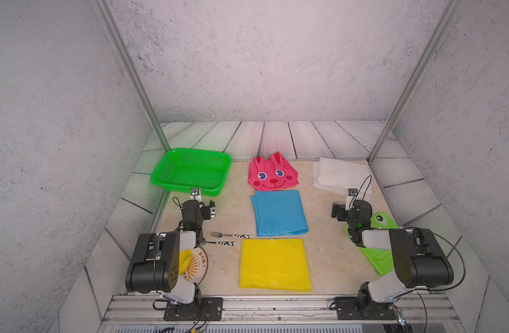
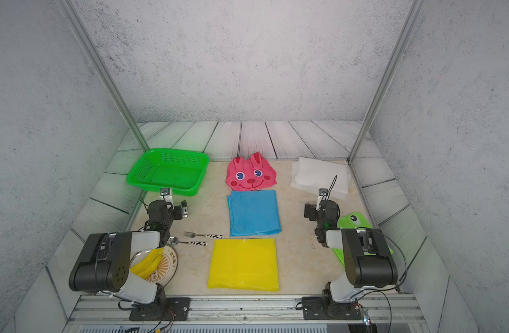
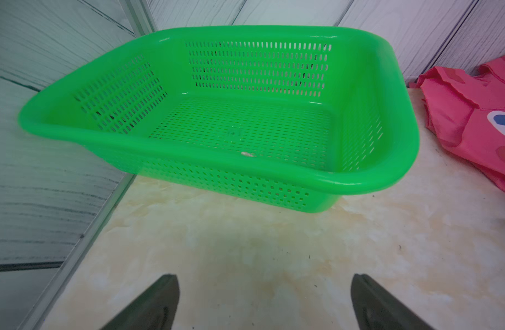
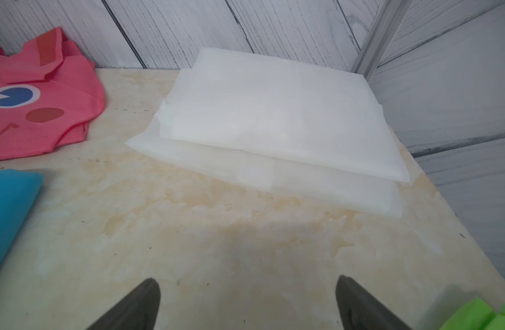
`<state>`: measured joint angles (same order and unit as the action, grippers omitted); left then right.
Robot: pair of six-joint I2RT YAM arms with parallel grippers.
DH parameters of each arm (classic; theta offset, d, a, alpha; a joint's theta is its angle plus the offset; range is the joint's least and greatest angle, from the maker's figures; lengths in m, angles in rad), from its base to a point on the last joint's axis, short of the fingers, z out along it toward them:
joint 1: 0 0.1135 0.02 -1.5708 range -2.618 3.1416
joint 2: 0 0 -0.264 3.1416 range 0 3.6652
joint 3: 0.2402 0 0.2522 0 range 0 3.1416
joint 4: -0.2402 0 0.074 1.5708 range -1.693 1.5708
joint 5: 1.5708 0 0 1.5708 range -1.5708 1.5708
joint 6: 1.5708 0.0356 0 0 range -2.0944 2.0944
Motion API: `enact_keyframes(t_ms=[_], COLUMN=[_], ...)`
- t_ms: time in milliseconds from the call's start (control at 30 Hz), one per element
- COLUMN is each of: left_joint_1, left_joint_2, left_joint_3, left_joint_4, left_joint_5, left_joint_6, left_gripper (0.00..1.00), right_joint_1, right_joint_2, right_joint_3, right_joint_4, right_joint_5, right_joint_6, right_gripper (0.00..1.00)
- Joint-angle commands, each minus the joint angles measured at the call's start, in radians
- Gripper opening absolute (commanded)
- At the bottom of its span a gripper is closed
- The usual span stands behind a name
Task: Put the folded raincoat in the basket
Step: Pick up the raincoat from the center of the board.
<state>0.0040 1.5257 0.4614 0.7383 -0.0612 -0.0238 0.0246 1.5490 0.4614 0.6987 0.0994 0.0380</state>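
Presently, all items lie as follows, from the left.

A round plate with a yellow object on it sits at the near left, partly hidden under the left arm. The basket stands at the far left corner of the tabletop, upright, its left side reaching past the tabletop's edge strip. Its mesh floor is bare in the left wrist view. The left end effector hangs just short of the basket's near wall, not touching it; its jaws stand wide apart and grip nothing.

A fork and a spoon, both with black-and-white patterned handles, lie side by side just right of the left arm.

Down the centre run three folded raincoats, all flat on the tabletop and outside the basket:
- the pink raincoat, with a rabbit face, farthest back, beside the basket;
- the blue raincoat just in front of it;
- the yellow raincoat nearest.

The white raincoat lies folded at the far right corner. The right end effector hangs near its front edge, clear of it, jaws spread wide and holding nothing.

The green raincoat, with a frog eye showing, lies along the right edge, partly covered by the right arm in both top views.
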Motion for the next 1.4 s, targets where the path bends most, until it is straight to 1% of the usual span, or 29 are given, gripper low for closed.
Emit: enact_keyframes(t_ms=[0,200,300,333,1133,1233,1300,1367], left_joint_1=[-0.004,-0.003,-0.004,-0.004,-0.004,-0.004,-0.004,-0.004], left_joint_2=[0.004,0.016,0.003,0.008,0.005,0.001,-0.017,-0.071], left_joint_3=[0.01,0.001,0.013,0.007,0.01,0.0,0.011,0.044], left_joint_4=[0.006,0.042,-0.004,0.017,0.005,0.02,-0.009,-0.118], left_joint_5=[-0.008,-0.007,-0.006,-0.008,-0.009,-0.007,0.021,0.067], left_joint_6=[-0.004,-0.004,-0.004,-0.004,-0.003,-0.002,0.007,0.026], left_gripper=[1.0,1.0,1.0,1.0,1.0,1.0,1.0,0.99], right_joint_1=[-0.001,-0.002,-0.001,-0.002,-0.002,0.0,-0.002,-0.002], right_joint_2=[-0.02,-0.019,-0.02,-0.02,-0.023,-0.064,-0.137,-0.249], right_joint_3=[0.006,0.005,0.005,0.006,-0.002,-0.053,-0.091,-0.074], right_joint_4=[0.001,0.004,0.002,0.002,0.014,0.071,0.086,-0.036], right_joint_5=[0.009,0.01,0.01,0.01,0.016,0.062,0.1,0.126], right_joint_6=[0.007,0.007,0.007,0.008,0.011,0.032,0.045,0.062], right_gripper=[1.0,1.0,1.0,1.0,1.0,1.0,1.0,1.0])
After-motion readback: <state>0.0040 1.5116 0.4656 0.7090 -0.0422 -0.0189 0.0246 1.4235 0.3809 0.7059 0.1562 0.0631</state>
